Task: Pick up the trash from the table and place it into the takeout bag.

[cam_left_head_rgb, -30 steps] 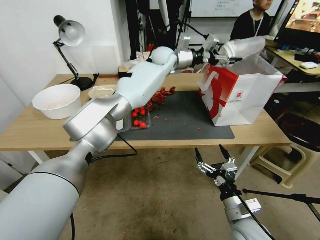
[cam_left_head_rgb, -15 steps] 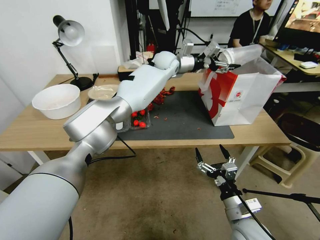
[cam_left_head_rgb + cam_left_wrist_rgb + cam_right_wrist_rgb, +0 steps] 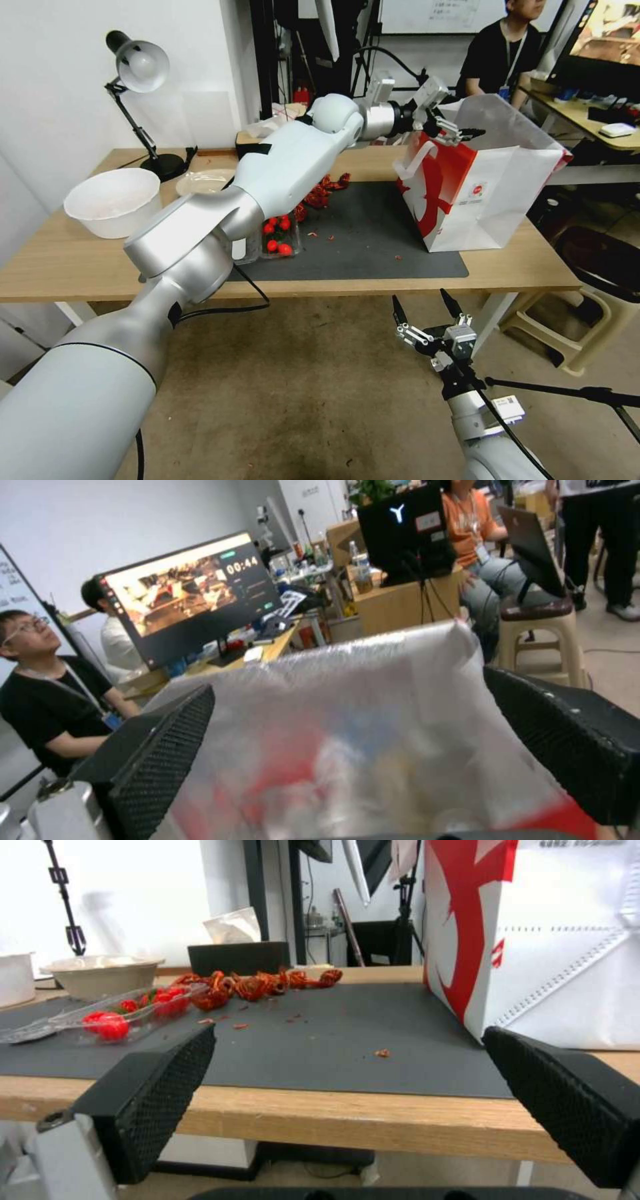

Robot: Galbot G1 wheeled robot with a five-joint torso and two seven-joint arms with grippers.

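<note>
1. 2 claws are in play, and only the left claw [image 3: 448,127] is at the work: its arm reaches far across the desk [image 3: 80,260] and the claw hangs at the top rim of the takeout bag [image 3: 487,193], on the bag's near-left upper corner.
2. In the left wrist view its fingers [image 3: 167,750] stand wide apart with nothing gripped between them; between them lies the bag's open mouth with blurred red and pale shapes inside, too indistinct to name.
3. The bag stands upright on the right end of the dark mat [image 3: 373,247], taller than everything else there.
4. The trash left on the desk lies to the robot's left of the bag and low down: a heap of red scraps [image 3: 323,192] at the mat's far edge, a clear tray of red fruit [image 3: 277,237] at its left end, and beyond that a shallow beige bowl [image 3: 200,183] and a white bowl [image 3: 113,200].
5. Judged from this, any next pick lies back and down along the left arm's own reach, with the scraps nearest the bag.
6. The right claw [image 3: 427,313] waits just in front of the desk's front edge, fingers spread and holding nothing, looking level across the mat toward the bag's side; it is nearer the bag than the litter.
</note>
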